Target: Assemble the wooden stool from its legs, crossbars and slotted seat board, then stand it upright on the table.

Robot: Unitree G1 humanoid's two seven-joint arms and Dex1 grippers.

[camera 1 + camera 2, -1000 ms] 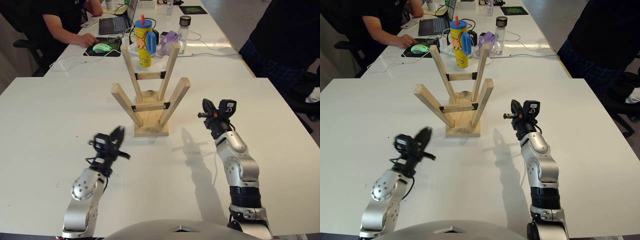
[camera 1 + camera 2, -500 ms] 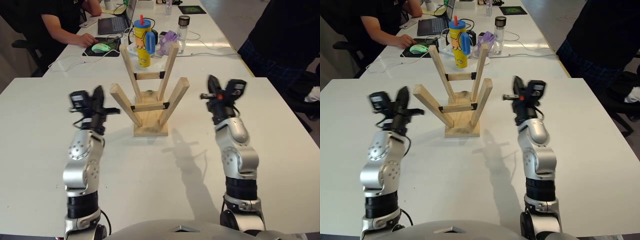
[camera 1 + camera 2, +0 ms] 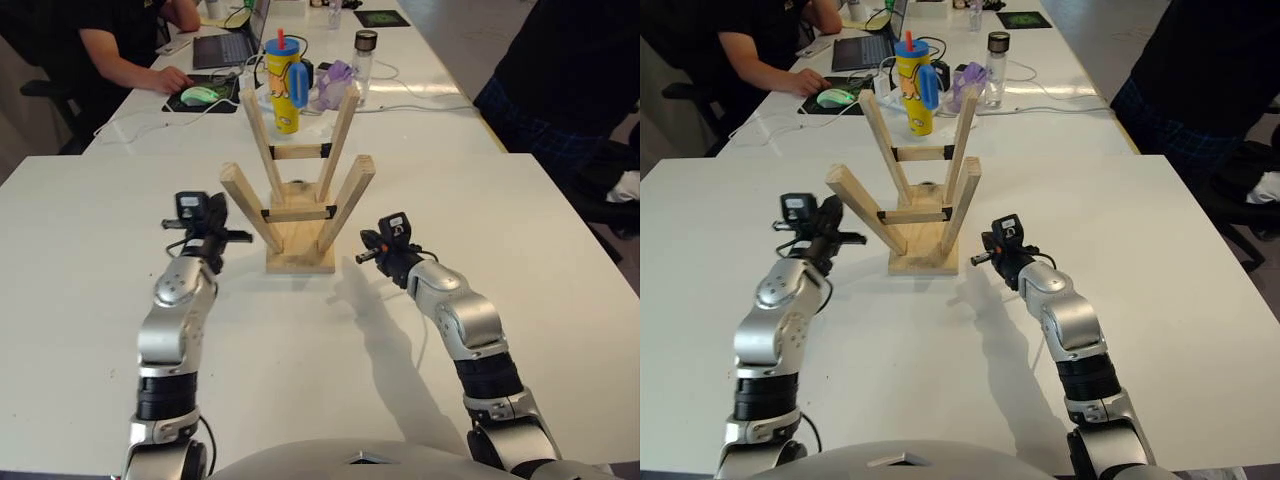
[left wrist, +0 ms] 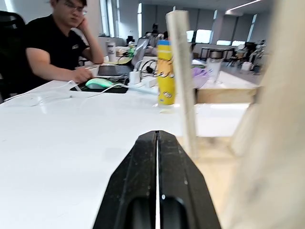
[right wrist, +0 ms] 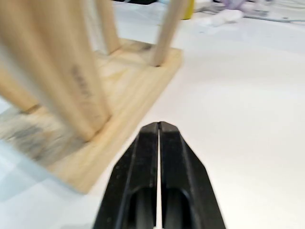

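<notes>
Both grippers empty. Left gripper (image 3: 232, 236) has its fingers pressed together, nothing between them, and sits well above the table (image 3: 80, 260) just beside the stool's left-hand leg. Right gripper (image 3: 364, 255) is the same: fingers fully closed, holding nothing, tip pointing at the seat board's right edge, near it but not touching as far as I can see.

Stool (image 3: 300, 215) is mid-table between the two grippers and looks assembled. Seat board (image 3: 300, 262) lies flat on the table, four legs (image 3: 262, 130) stick up splayed from it, and crossbars (image 3: 297, 213) are seated between the leg pairs. So it's upside down.

My read: assembly is done, what's left is the flip. It needs gripping, turning over and setting on its legs. The closed fingers will have to open first.

On the next table beyond: yellow cup (image 3: 285, 85) and bottle (image 3: 368, 55), well apart from the stool.
</notes>
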